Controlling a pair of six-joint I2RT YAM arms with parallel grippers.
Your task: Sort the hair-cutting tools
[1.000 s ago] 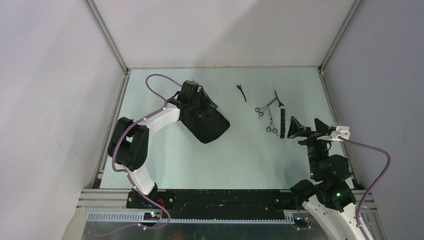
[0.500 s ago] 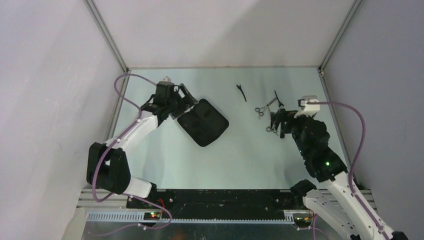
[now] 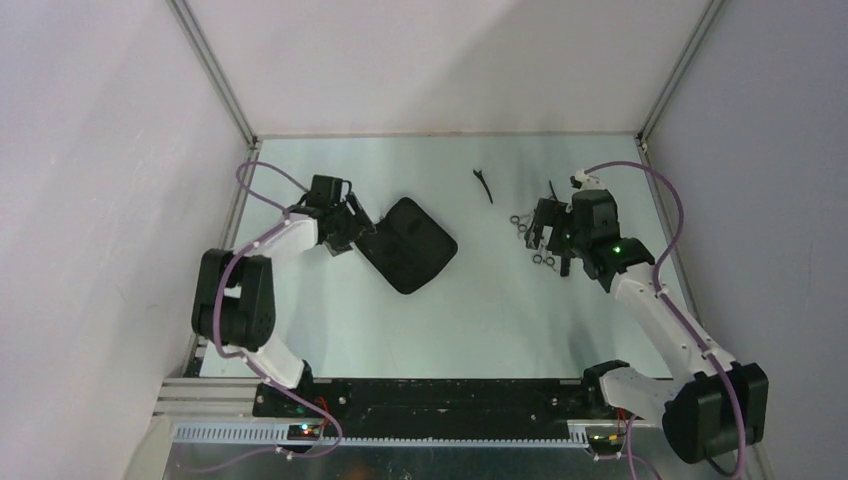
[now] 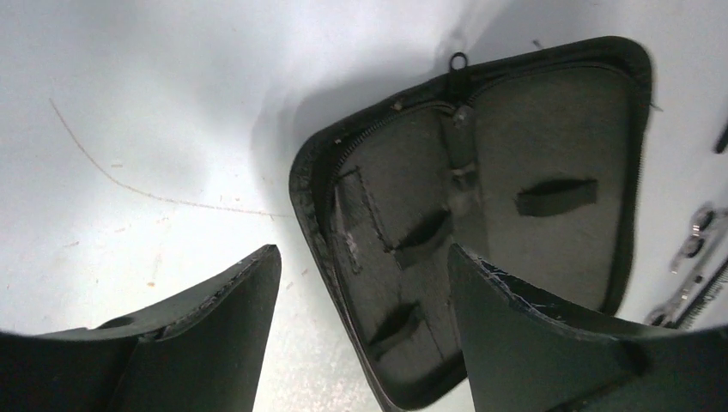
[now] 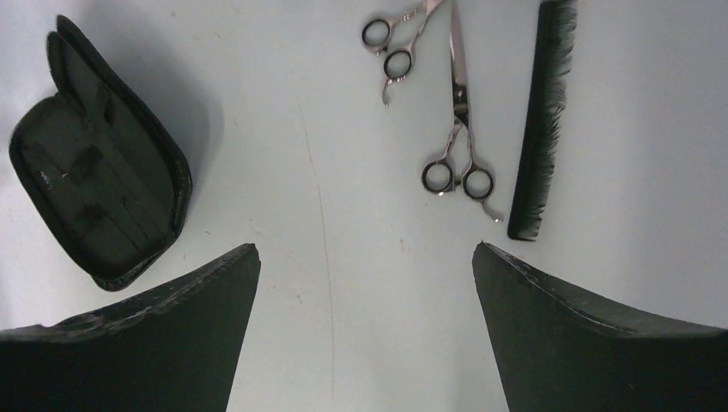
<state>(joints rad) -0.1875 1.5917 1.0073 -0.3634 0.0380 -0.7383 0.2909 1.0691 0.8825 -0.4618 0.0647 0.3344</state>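
Scissors sit at abt 1 o'clock ahead of my R gripper in the wrist view. Long axis runs 12–6, rings toward me. R jaws are spread wide w/ nothing in them, closing line 9–3, so square across the shanks. I reckon a short reach fwd plus a nudge toward 3 lines it up. Comb lies just beside at their 3, parallel, so it's a snag risk. 2nd scissors are at 12, farther out. L gripper, also parted and empty, hangs over the open case off at 9, so the R arm's nearer.
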